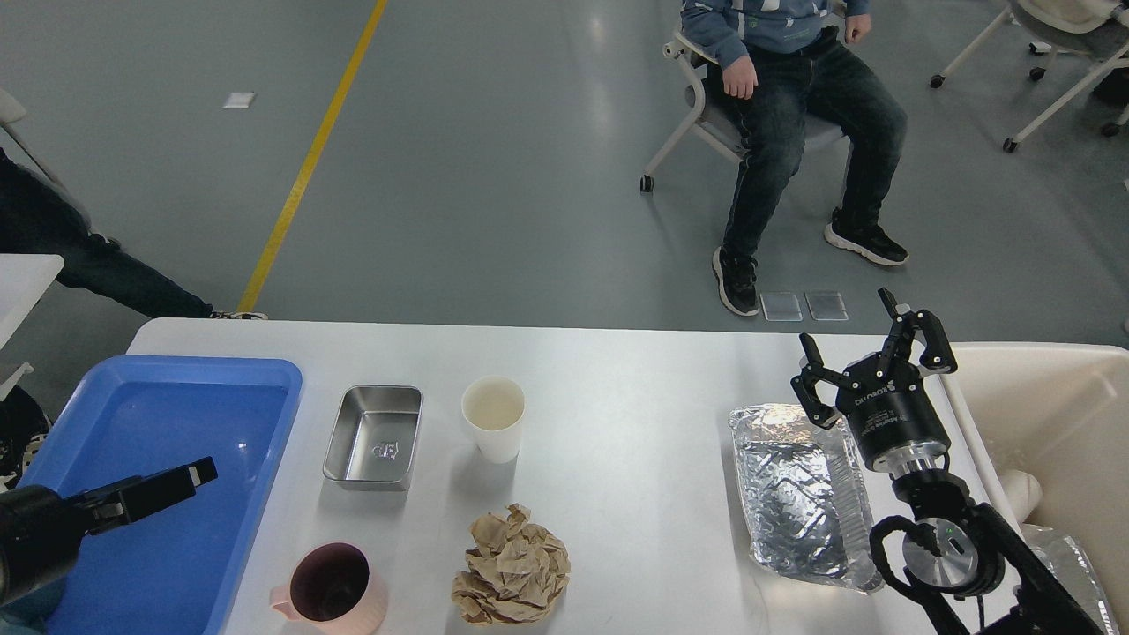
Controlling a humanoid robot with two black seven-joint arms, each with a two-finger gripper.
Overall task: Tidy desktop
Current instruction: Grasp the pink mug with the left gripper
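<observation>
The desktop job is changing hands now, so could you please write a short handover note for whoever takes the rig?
Right gripper: open, empty, above the foil tray's far end.
Left gripper: over the blue tray, jaws unclear.
On the desktop: steel tin, paper cup, pink mug, crumpled brown paper, foil tray.
Cream bin at right.
Done: blue tray holds a dark teal item.
Left: all five items.

The scene is evenly and brightly lit from overhead. A pale streak of glare is seen on the grey floor (609, 132), and bright highlights are thrown off the crinkled foil tray (794, 494). Only short, soft shadows are cast on the desktop (635, 423) beside the paper cup (493, 417) and the metal tin (373, 437). Everything is rendered sharply, without motion blur.
</observation>
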